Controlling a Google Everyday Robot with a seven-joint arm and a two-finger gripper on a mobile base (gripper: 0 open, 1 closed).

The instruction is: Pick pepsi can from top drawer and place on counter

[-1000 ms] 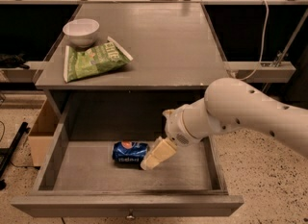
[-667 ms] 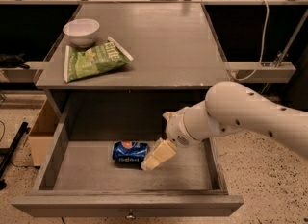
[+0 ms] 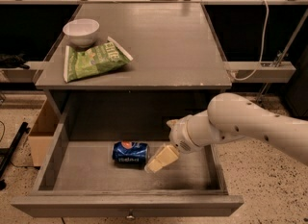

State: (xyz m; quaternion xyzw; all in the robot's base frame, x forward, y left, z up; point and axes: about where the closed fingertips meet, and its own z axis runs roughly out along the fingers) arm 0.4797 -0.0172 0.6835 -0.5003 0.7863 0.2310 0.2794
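Observation:
The pepsi can (image 3: 130, 153) lies on its side in the open top drawer (image 3: 125, 204), left of the middle. My gripper (image 3: 156, 163) comes in from the right on the white arm and hangs low in the drawer, its cream fingertips (image 3: 162, 157) right beside the can's right end. The counter (image 3: 168, 45) is the grey top above the drawer.
A green chip bag (image 3: 94, 61) and a white bowl (image 3: 81, 31) sit on the counter's left side. A cardboard box (image 3: 42, 131) stands on the floor left of the drawer. Rails and a white cable (image 3: 260, 40) run behind and to the right.
The gripper has moved down a little beside the can; the can has not moved.

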